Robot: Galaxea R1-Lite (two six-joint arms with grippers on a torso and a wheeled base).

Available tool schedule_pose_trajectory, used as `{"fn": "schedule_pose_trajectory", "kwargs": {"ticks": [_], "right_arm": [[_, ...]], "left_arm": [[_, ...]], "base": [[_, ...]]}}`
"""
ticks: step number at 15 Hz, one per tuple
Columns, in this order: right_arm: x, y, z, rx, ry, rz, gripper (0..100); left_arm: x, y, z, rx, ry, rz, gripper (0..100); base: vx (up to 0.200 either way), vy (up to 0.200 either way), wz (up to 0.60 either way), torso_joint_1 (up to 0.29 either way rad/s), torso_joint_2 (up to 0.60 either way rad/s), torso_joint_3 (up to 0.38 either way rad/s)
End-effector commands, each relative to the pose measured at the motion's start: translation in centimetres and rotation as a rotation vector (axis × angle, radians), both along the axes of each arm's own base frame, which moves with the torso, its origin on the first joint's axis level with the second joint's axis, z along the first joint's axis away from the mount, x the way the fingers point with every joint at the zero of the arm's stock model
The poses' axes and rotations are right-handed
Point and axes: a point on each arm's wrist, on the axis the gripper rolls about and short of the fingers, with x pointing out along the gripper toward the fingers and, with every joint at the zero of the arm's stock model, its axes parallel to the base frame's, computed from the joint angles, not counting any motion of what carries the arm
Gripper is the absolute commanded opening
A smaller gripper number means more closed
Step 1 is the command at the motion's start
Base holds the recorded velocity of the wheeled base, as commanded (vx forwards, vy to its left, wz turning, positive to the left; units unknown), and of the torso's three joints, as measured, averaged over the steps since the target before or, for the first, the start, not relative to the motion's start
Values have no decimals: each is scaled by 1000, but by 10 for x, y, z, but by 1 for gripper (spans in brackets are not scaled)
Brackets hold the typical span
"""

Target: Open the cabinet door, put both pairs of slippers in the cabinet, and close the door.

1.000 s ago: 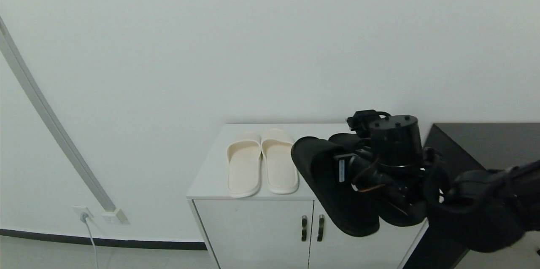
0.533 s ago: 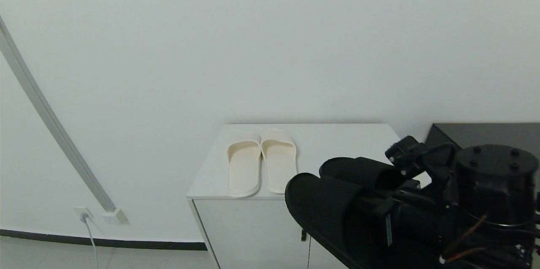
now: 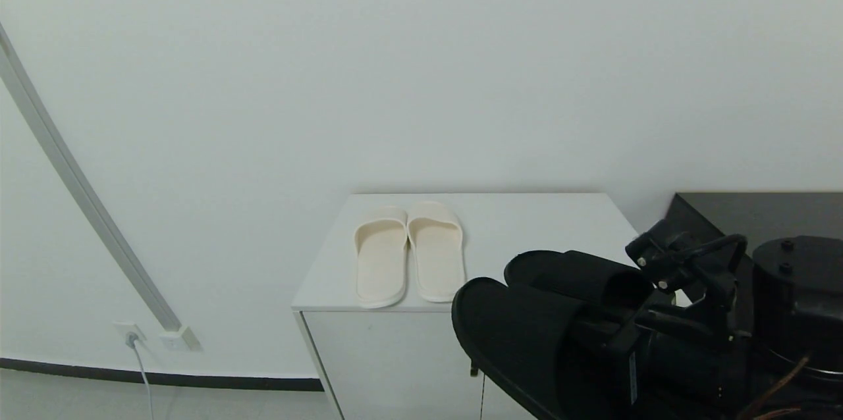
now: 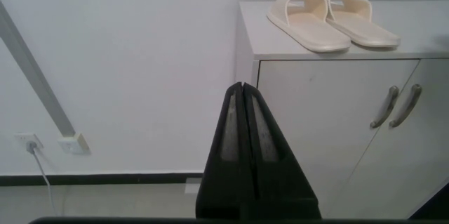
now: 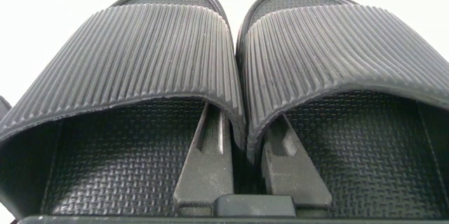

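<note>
Left tool: fingers pressed together, holding nothing, low before the cabinet's left side
Cream slippers: side by side on the cabinet top, toward its left
Cabinet: both doors shut
Black slippers: pair raised before the cabinet's right half
Right tool: clamped on both black slippers' inner walls
</note>
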Motion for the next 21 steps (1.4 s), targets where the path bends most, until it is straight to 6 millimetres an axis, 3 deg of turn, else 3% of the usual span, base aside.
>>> {"fn": "schedule_pose_trajectory", "kwargs": {"ticks": [1,9,21], "right_arm": [[8,8,-6,-21,20,-6,0],[22,17,-9,-16,18,-23,0],[22,13,-13,-21,18,-31,0]], "left_arm": [[0,0,0,0,-1,1,0],[0,0,0,0,-1,-1,0],[0,0,0,0,-1,-1,0]], "base": [[0,0,0,0,0,0],[-175,0,0,1,1,3],[0,0,0,0,0,0]]}}
